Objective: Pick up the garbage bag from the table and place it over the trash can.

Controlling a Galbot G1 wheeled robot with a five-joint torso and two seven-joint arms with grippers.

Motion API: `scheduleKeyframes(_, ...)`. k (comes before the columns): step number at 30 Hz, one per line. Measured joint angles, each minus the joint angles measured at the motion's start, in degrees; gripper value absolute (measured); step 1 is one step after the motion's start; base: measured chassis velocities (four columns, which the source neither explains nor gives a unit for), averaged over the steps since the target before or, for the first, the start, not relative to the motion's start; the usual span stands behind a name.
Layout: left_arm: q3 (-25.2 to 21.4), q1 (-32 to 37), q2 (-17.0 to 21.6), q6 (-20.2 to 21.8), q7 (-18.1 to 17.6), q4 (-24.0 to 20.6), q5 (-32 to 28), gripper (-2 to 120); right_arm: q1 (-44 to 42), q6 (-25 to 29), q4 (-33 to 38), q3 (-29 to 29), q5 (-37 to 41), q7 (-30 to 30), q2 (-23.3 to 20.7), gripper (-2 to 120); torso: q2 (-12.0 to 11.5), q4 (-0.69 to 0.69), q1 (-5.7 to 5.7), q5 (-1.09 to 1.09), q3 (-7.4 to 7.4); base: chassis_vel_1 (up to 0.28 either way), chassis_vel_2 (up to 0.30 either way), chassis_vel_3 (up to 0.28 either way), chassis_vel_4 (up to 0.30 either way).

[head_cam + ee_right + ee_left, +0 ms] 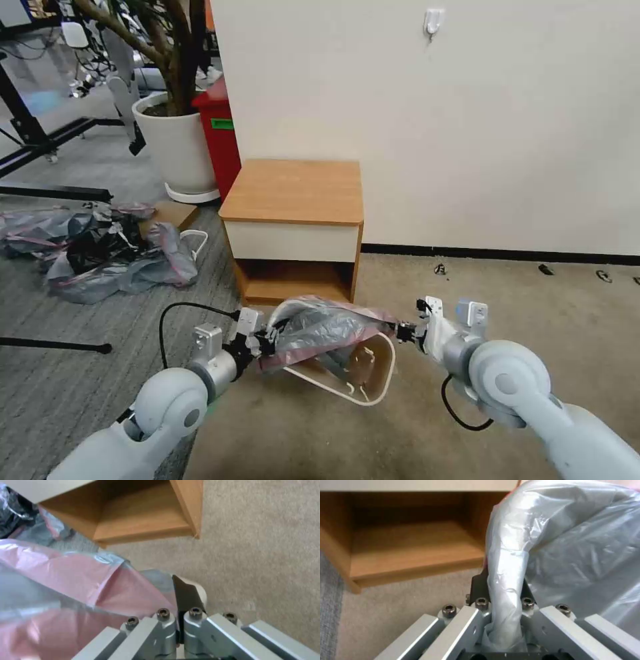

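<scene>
The garbage bag, grey and crinkly with a pink band, is stretched between my two grippers just above the floor, in front of the table. It drapes over the far part of the cream trash can, whose mouth tilts toward me with its near rim uncovered. My left gripper is shut on the can's rim with the bag over it. My right gripper is shut on the bag's pink band, close by the can's rim. The table's open shelf lies just beyond.
A heap of grey and black bags lies on the floor at the left. Behind it stand a white plant pot and a red bin. A black pole lies at the near left. Open beige carpet spreads to the right.
</scene>
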Motion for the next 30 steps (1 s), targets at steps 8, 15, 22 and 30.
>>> scheduleKeyframes(8,-0.32,-0.18,-0.40,-0.79,0.18,1.22,2.25,2,-0.69,-2.55,1.56,1.74,2.62,0.23,-1.43,0,0.00,0.00,0.00,0.00,0.00,0.000,0.000,0.000,0.000)
scheduleKeyframes(15,-0.29,0.37,-0.78,-1.56,0.59,2.50,3.75,2,-1.23,-4.00,2.26,3.47,4.89,0.39,-3.25,0,0.00,0.00,0.00,0.00,0.00,0.000,0.000,0.000,0.000)
scheduleKeyframes(22,0.01,0.22,-0.83,-1.82,0.69,3.37,4.26,2,-1.12,-5.38,2.65,3.63,6.59,1.29,-3.47,0,0.00,0.00,0.00,0.00,0.00,0.000,0.000,0.000,0.000)
scheduleKeyframes(30,0.14,-0.57,-0.88,-3.41,0.93,5.68,5.73,2,-1.64,-5.92,2.89,3.04,7.34,2.02,-3.27,0,0.00,0.00,0.00,0.00,0.00,0.000,0.000,0.000,0.000)
